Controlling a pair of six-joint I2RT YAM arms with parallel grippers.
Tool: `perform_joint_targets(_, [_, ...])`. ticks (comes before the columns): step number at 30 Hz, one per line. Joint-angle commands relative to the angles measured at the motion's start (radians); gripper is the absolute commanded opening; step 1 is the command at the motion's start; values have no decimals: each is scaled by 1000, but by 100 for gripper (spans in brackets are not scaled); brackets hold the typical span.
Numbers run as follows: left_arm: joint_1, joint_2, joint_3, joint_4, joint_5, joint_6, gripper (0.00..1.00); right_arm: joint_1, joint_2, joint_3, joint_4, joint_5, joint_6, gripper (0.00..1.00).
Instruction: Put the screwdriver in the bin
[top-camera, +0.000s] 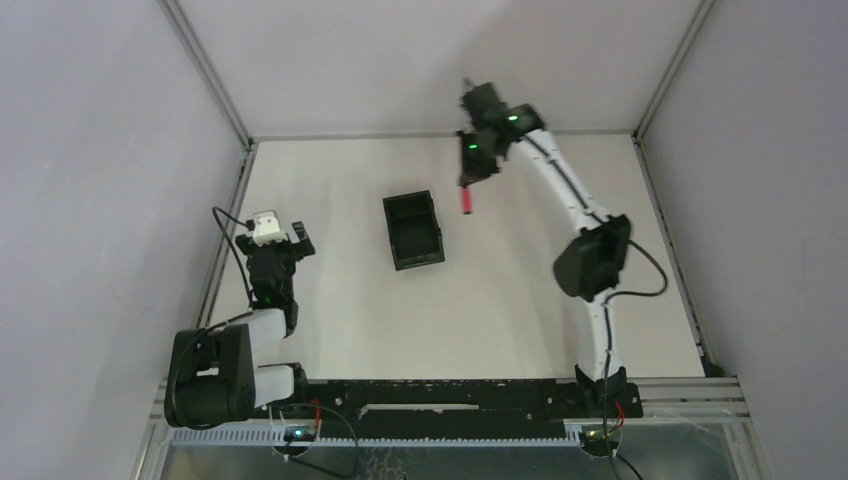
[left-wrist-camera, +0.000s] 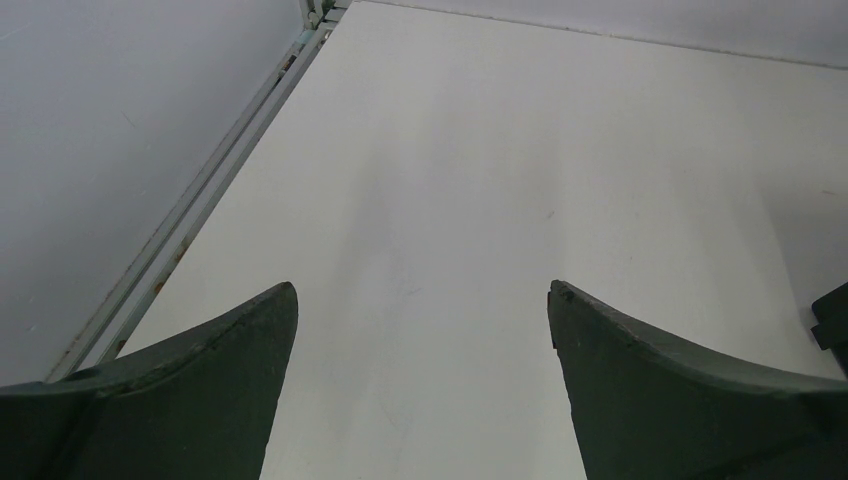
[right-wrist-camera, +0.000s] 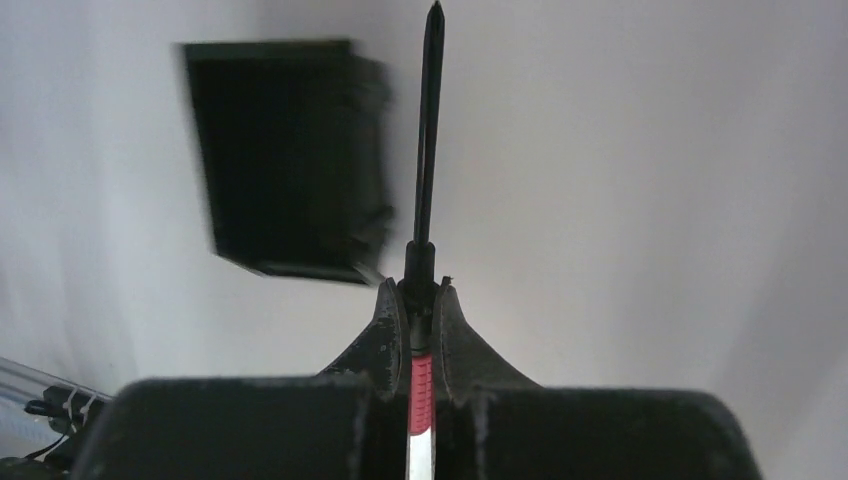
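One tool was in hand at inspection: the screwdriver (right-wrist-camera: 421, 392) sat between the right jaws, which were closed tight on it where the red handle met the black shaft. In the right wrist view the shaft ran straight out ahead of the jaws, tip clear of everything. The right arm (top-camera: 562, 182) was extended to the far side of the worktop (top-camera: 500, 310), with the tool held above the surface.

The bin (top-camera: 413, 229) stood open-topped on the worktop, on the robot's left of the held tool and somewhat nearer the bases, apart from it. In the right wrist view the bin lay wholly left of the shaft and was blurred, and no part of the screwdriver was over its opening. Its longer side ran roughly parallel to the shaft, so in my judgement the tool would go in lengthwise without turning. The release calls for a carry leftward and toward the bases until the tool is over the opening.

The left arm (top-camera: 262, 300) sat at the left edge, well apart from the bin. Its jaws were spread wide with only bare worktop between them. The right arm was the nearer.
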Motion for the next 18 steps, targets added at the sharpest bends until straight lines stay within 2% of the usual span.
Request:
perform_joint_targets(1, [-6, -12, 10, 22, -3, -6, 100, 165, 178, 287, 0, 8, -39, 0])
perform_joint_targets(3, [-6, -13, 12, 23, -4, -6, 100, 216, 219, 307, 72, 37, -89, 0])
perform_joint_targets(8, [-6, -12, 11, 23, -3, -7, 100, 283, 209, 122, 308, 126, -197, 0])
perform_joint_targets(13, [-5, -12, 11, 22, -4, -6, 100, 319, 280, 85, 332, 199, -278, 0])
perform_joint_targets(18, [-6, -13, 11, 23, -4, -7, 100, 328, 333, 44, 342, 212, -291, 0])
